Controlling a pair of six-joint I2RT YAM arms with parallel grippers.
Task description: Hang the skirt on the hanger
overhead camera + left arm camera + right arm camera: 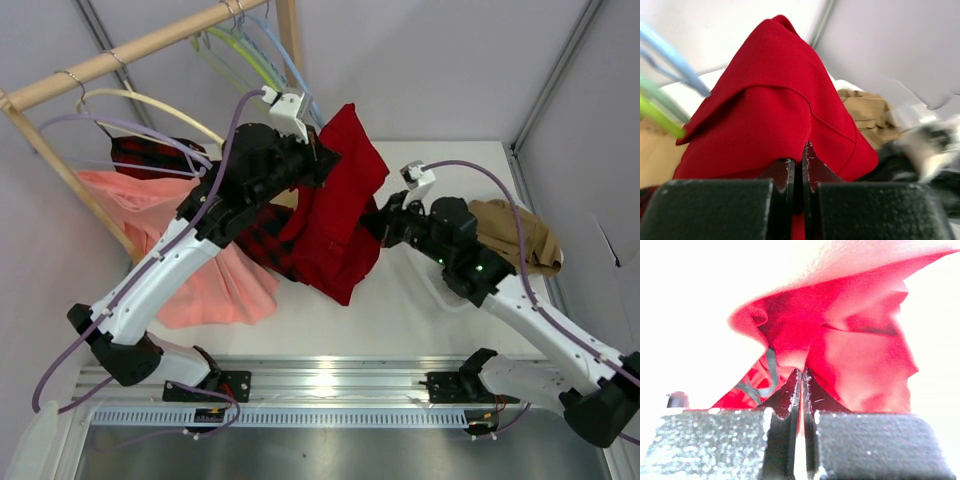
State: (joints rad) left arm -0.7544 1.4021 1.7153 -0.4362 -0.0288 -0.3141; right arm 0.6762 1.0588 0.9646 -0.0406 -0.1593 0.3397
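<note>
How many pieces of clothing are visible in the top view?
4: the deep-red skirt held up in the middle, a plaid skirt and a salmon-pink skirt on the left, a tan garment on the right. More may be hidden.

L arm & R arm: long white links, black joint housings, chunky black bases. Lilac cable along each arm, up to a white cam mount at the wrist. Green LEDs on R arm's black mid joint. L end effector & R end effector: black fingers w/ scuffed inner edges, grainy black blocks behind; R's blocks show bright specks.
</note>
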